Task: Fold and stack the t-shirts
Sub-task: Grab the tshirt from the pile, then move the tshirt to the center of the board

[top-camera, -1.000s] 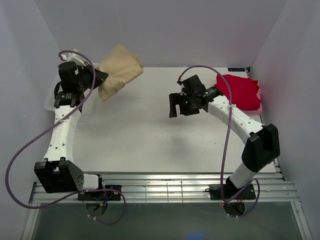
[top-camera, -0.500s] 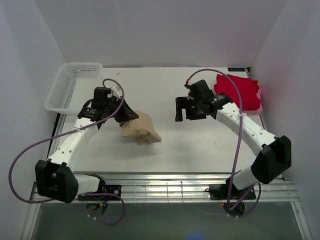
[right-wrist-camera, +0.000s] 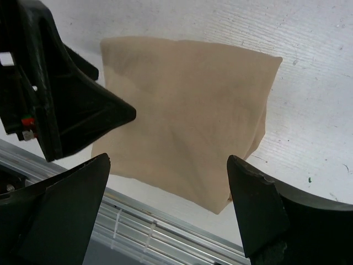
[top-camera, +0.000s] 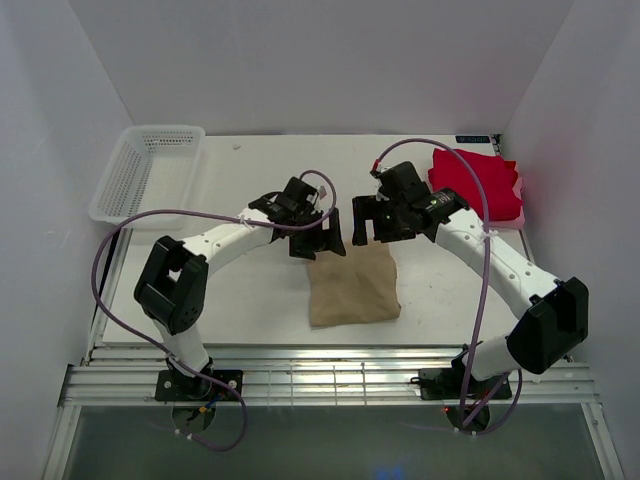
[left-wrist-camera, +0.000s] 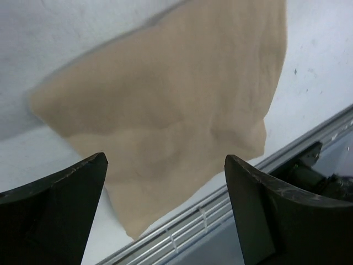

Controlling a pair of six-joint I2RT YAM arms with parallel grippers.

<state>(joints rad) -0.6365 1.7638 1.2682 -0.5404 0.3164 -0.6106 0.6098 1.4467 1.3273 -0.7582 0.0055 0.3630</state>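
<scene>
**One shirt front and centre, a stack far right, basket far left**

Here's the table [top-camera: 250, 300], and the near t-shirt [top-camera: 352, 290] lies flat on it, in the middle and toward the front edge; over that shirt's far edge hang both grippers, the left gripper [top-camera: 320, 243] above its far left corner, the right gripper [top-camera: 368, 222] above its far right corner, side by side and close together; off at the table's far right corner sit the other t-shirts, folded in a stack, well apart from the first; at the far left corner rests the basket [top-camera: 118, 195]; in front of everything, the slatted rail [top-camera: 330, 375] runs along the table's near edge.
</scene>
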